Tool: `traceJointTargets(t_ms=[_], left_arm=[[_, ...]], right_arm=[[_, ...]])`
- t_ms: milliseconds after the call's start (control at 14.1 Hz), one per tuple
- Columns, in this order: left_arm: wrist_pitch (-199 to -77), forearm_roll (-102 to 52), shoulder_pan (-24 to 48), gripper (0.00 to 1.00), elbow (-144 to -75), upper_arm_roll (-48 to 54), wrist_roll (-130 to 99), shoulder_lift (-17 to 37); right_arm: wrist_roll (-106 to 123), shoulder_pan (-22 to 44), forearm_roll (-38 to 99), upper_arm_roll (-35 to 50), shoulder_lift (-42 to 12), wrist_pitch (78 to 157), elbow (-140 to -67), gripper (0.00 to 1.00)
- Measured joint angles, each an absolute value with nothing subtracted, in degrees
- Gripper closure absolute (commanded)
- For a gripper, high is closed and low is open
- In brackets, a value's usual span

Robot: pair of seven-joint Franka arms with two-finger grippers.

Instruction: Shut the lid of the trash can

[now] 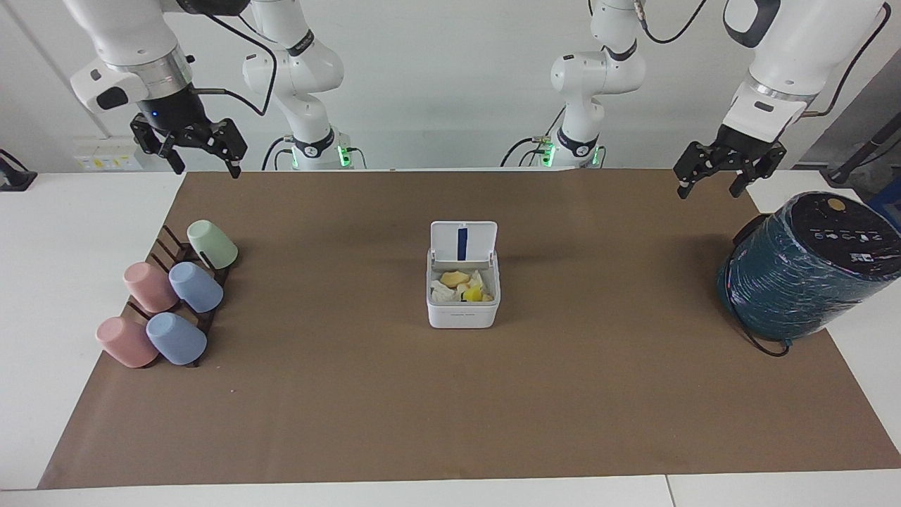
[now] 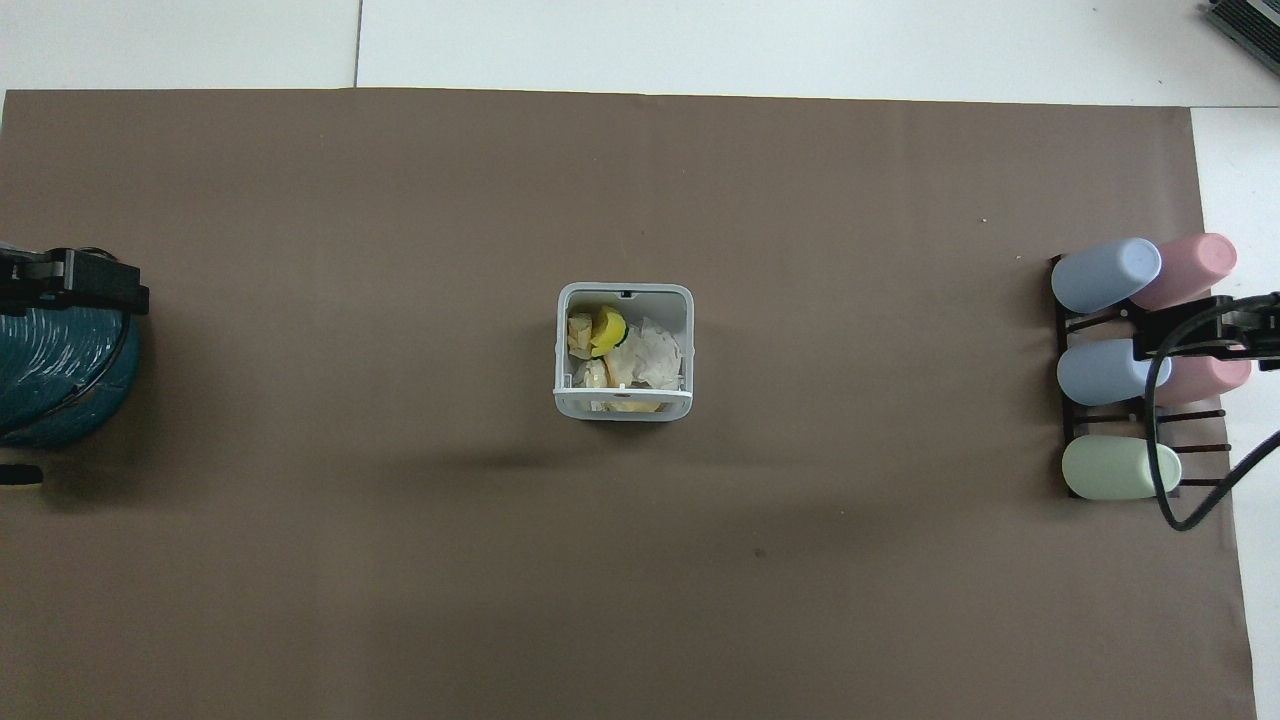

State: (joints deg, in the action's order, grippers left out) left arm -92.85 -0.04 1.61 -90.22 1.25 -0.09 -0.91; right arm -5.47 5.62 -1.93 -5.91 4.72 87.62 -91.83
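I see the trash can [image 1: 463, 296] at the centre of the facing view, standing on the brown mat of the table [image 1: 422, 422], well apart from everything else. Its lid [image 1: 464, 243] stands upright on the edge nearer the robots, the blue stripe on its inner face turned toward the camera. In the overhead view the lid [image 2: 623, 402] shrinks to a thin white bar along the lower edge of the trash can [image 2: 624, 351] — no stripe shows there — but that view looks straight down onto the crumpled white paper and yellow scraps [image 2: 606, 331] inside.

The right tool [image 1: 203, 156] hangs in the upper left of the facing view, fingers spread apart and holding nothing, over the mat's edge above the cup rack [image 1: 176, 282]. The left tool [image 1: 712, 179] hangs in the upper right, also spread and holding nothing, beside the teal-wrapped cylinder [image 1: 802, 274]. Only the facing view shows their fingers — overhead, each is a dark shape at a side edge of the frame.

The rack holds five cups lying tilted: two pink, two blue, one green [image 1: 212, 244].
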Motion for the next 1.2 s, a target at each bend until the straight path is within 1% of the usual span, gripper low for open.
traceJointTargets(t_ms=[496,708,779,920,991,1062,1204], left_arm=[[-92.83,-0.04,1.87,0.00,-90.60,1.75,-0.09,-0.97],[-93.30,-0.04,3.70,0.00,-91.53,2.47,-0.50,-1.28],[-94.41,-0.05,4.89,0.13,-92.61,2.53,-1.24,-1.66],[-97.09,-0.05,8.20,0.64,-95.95,2.68,-5.21,-2.95],[-97.87,-0.05,10.02,0.84,-97.74,2.78,-7.90,-3.70],[-98.89,-0.05,11.88,1.00,-99.83,2.91,-10.15,-4.62],[-102.41,-0.05,15.00,1.00,-104.10,3.05,-11.68,-6.60]], right_arm=[[-5.47,5.62,-1.93,-5.92,4.73,87.62,-91.97,0.00],[-5.47,5.61,-1.93,-5.97,4.74,87.62,-92.00,0.00],[-5.47,5.61,-1.93,-5.97,4.74,87.62,-92.01,0.00],[-5.47,5.61,-1.93,-5.98,4.75,87.62,-92.04,0.00],[-5.47,5.59,-1.93,-5.99,4.76,87.62,-92.08,0.00],[-5.47,5.55,-1.93,-6.03,4.77,87.62,-92.16,0.00],[-5.47,5.53,-1.93,-6.11,4.78,87.62,-92.33,0.00]])
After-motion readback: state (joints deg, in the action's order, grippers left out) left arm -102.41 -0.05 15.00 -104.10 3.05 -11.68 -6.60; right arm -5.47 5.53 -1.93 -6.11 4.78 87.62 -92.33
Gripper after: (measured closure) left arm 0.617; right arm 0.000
